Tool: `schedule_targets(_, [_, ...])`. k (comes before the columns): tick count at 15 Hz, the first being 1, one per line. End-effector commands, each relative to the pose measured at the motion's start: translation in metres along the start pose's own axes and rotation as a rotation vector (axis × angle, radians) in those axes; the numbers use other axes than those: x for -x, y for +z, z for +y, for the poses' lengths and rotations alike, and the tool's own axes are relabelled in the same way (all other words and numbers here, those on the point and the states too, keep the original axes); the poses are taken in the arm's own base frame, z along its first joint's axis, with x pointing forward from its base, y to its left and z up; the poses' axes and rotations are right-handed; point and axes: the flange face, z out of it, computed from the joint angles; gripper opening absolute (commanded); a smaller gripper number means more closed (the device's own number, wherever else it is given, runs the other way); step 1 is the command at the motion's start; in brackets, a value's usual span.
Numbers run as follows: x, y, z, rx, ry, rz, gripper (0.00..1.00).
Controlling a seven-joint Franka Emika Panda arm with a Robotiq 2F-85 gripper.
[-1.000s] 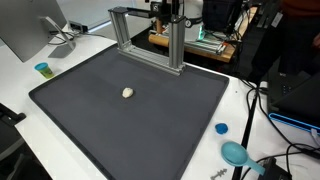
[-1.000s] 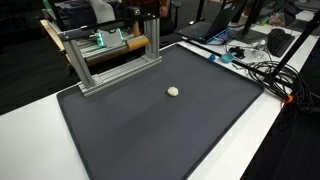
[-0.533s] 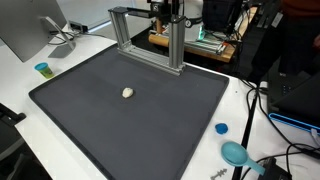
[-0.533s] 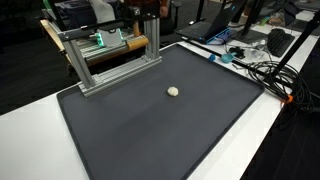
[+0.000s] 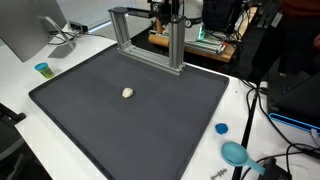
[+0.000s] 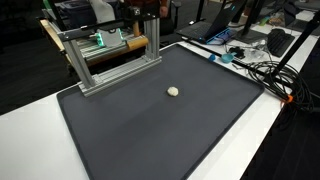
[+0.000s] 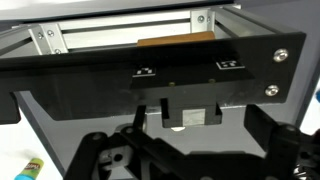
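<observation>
Your gripper (image 5: 166,11) hangs high at the back of the workspace, just above the top bar of the metal frame (image 5: 177,45), which stands along the far edge of the dark mat (image 5: 130,125). Its fingers are spread wide apart and hold nothing. In the wrist view their dark linkages splay to either side at the bottom of the picture. That same view looks onto a black crossbar (image 7: 150,70) with screws and two small labels, with the frame's silvery rails behind it. Whether the gripper touches the frame cannot be told from any view.

Out on the mat, well apart from your gripper, a small pale lump (image 5: 127,92) lies by itself, roughly in the mat's middle and a little toward the frame. The mat covers most of a white table (image 6: 275,120). On the table's bare margin you have a teal cup (image 5: 42,69) beside one corner of the mat and a blue cap (image 5: 221,128) just off the mat's opposite side. A teal round tool (image 5: 236,153) sits near the front corner. A monitor (image 5: 25,30) stands behind the cup, and a tangle of cables (image 6: 262,68) lies on the table in an exterior view.
</observation>
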Motion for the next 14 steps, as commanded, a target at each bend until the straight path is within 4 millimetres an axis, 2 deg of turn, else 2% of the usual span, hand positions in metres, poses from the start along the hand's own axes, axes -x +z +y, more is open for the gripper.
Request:
schedule_targets(1, [0.0007, 0.0007, -0.0002, 0.015, -0.018, -0.013, 1.0])
schedule_targets(3, [0.002, 0.002, 0.0008, 0.013, -0.032, -0.024, 1.0])
schedule_targets(7, [0.0063, 0.0041, 0.0007, 0.005, -0.049, -0.059, 0.86])
schedule_targets(8, [0.0074, 0.0042, 0.0012, 0.011, -0.048, -0.066, 0.75])
schedule_targets(9, [0.0082, 0.0039, 0.0016, 0.016, -0.045, -0.072, 0.76])
schedule_targets(12, [0.0098, 0.0025, 0.0035, 0.028, -0.027, -0.093, 0.53])
schedule_targets(13, [0.0098, 0.0025, 0.0036, 0.029, -0.024, -0.097, 0.36])
schedule_targets(14, [0.009, 0.0016, 0.0018, 0.025, -0.022, -0.091, 0.29])
